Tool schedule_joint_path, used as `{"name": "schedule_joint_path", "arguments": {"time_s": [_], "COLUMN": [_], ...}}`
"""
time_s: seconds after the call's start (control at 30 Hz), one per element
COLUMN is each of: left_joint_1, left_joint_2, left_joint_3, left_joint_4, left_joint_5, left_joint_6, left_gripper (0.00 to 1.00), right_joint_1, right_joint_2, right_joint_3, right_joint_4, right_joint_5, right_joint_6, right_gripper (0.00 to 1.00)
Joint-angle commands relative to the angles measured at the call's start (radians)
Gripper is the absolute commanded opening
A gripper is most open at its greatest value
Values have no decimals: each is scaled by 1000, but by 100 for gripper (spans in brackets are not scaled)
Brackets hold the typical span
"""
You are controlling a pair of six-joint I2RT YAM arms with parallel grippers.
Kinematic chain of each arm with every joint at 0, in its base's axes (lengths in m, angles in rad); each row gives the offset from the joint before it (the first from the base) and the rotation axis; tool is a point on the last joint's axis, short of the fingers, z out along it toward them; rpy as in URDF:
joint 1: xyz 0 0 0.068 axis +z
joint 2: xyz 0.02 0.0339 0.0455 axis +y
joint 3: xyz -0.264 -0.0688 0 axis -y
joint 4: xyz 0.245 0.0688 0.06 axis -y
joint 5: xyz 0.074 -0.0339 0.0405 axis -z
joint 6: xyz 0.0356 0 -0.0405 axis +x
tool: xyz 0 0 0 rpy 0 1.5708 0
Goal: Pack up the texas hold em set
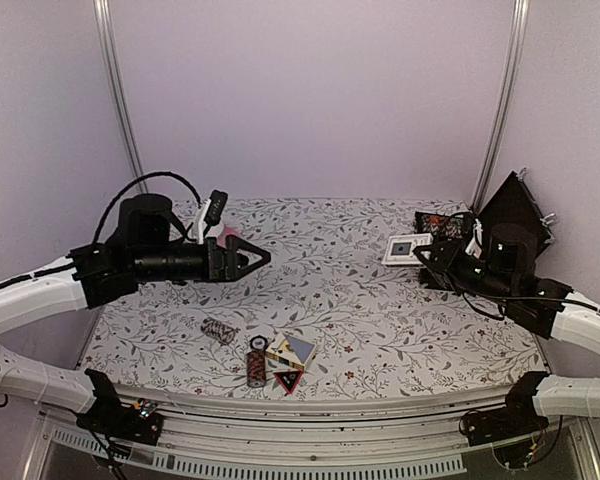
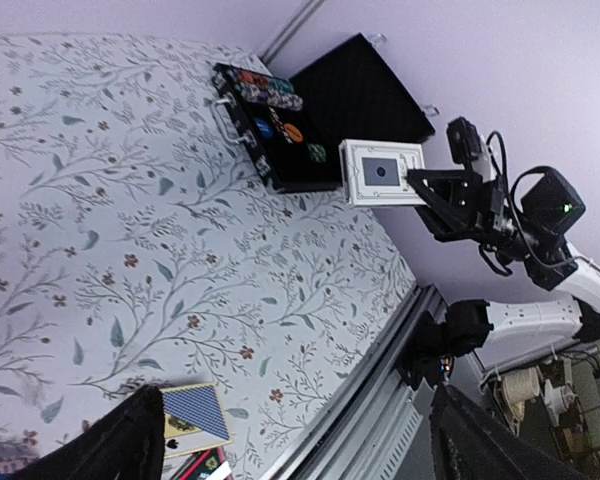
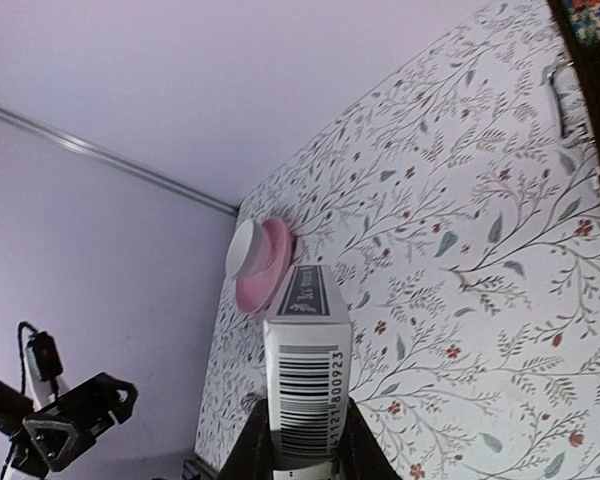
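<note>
The black case stands open at the back right, with chips in its tray; the left wrist view shows the case and its chips too. My right gripper is shut on a white boxed card deck and holds it above the table near the case; its barcode end sits between my fingers. My left gripper is open and empty, raised over the left middle. Two striped chip rolls, a second boxed deck and the red-black triangle marker lie near the front edge.
A pink saucer with a white cup stands at the back left, behind my left gripper. The case's metal handle faces the table's middle. The table's front rail runs just beyond the loose pieces.
</note>
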Motion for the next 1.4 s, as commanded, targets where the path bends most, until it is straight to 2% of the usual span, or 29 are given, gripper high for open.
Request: {"name": "schedule_joint_path", "arguments": {"time_s": [0.0,0.1,0.23,0.47,0.73,1.03,1.37], "left_joint_1": [197,350,507,692,716,719,719], "left_joint_2": [-25,-27,-39,-82,-93,-71,-58], "left_joint_3": [113,165,207,164,21,19,10], "left_joint_4": [-254,-310,-337,-299,-177,-220,-220], "left_joint_5": [28,87,91,86,14,-129,-145], "left_joint_6": [220,307,399,476,503,540,550], "left_gripper": [94,94,94,95,95,95,95], "right_joint_1": [-106,-187,-238,-293,-361,-445,-506], "right_joint_2": [21,65,154,263,384,551,725], "right_joint_3": [23,31,58,93,136,243,322], "right_joint_4": [-68,-32,26,39,44,60,117], "right_joint_5": [213,287,400,568,630,634,591], "right_joint_6": [-8,56,148,318,476,498,494], "right_gripper": [12,11,11,10,10,8,7]}}
